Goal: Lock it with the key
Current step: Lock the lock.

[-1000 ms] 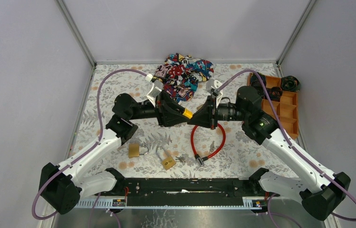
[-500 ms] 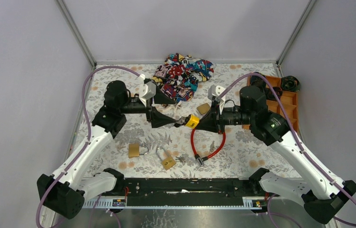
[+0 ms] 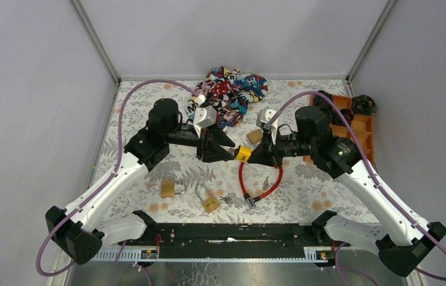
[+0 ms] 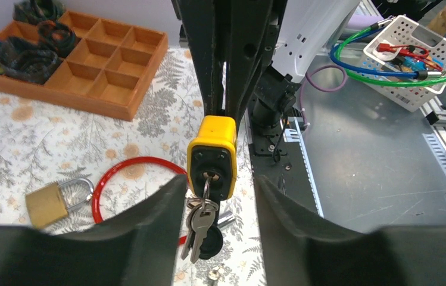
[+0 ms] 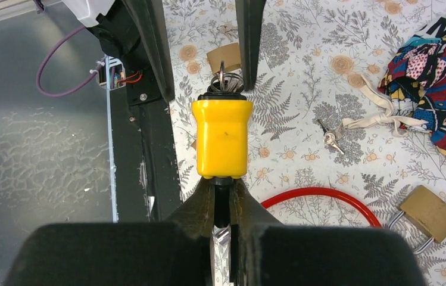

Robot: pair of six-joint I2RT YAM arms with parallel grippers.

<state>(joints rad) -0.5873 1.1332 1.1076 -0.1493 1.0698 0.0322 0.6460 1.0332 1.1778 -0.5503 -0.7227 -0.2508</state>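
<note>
A yellow lock body (image 3: 243, 154) is held above the table. My right gripper (image 3: 251, 156) is shut on its black stem, as the right wrist view (image 5: 221, 182) shows below the lock (image 5: 222, 137). A key sits in the keyhole on the lock's face (image 4: 211, 155), and a ring of spare keys (image 4: 202, 223) hangs from it. My left gripper (image 4: 218, 182) is open, one finger on each side of the lock's key end, and touches neither the lock nor the keys. It faces the right gripper in the top view (image 3: 230, 153).
Two brass padlocks (image 3: 168, 188) (image 3: 211, 204) lie near the front, a third (image 3: 255, 136) behind the grippers. A colourful cloth bag (image 3: 229, 89) lies at the back. An orange compartment tray (image 3: 354, 128) stands at the right. A loose key (image 5: 330, 140) lies on the mat.
The left gripper drew back to the left from the lock, then came back to it. Its open fingers now flank the key end. The right gripper kept hold of the lock.
</note>
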